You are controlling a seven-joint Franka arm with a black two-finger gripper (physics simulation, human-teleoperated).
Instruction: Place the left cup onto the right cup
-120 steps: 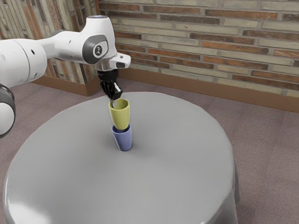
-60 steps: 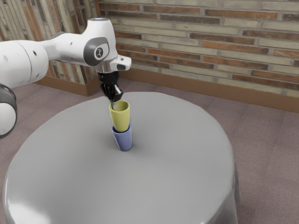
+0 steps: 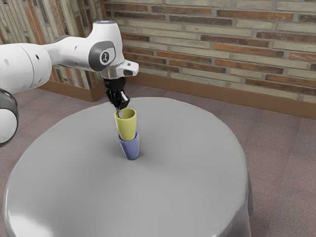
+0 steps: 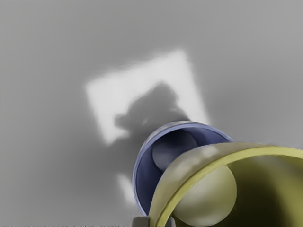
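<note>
Gripping the yellow cup [image 3: 127, 126] by its rim with the black fingers [image 3: 120, 106], clenched across the thin wall, seemingly one inside and one outside. Holding at the rim, probably, for leaving the body free to slide down into the blue cup [image 3: 130, 148] directly beneath the fingers. Hanging roughly upright just under the fingertips, base already sitting inside the mouth of the blue cup on the grey table [image 3: 197, 187]. Judging the stacking as nearly done, with release not yet made.

Looking down past the fingers in the wrist view: yellow cup [image 4: 246, 156] nearest, blue cup [image 4: 140, 175] just beyond and offset to one side, suggesting a slightly off-centre seating.

Hiding the lower part of the yellow cup inside the blue one, so leaving the depth of seating hard to judge. Cutting off much of the yellow rim at the edge of the wrist view. Merging fingertips and rim in the exterior view, so leaving the exact pinch hard to make out. Casting a dark shadow [image 4: 151, 109] across a bright patch [image 4: 109, 99] on the table [image 4: 47, 56] beyond the cups.
</note>
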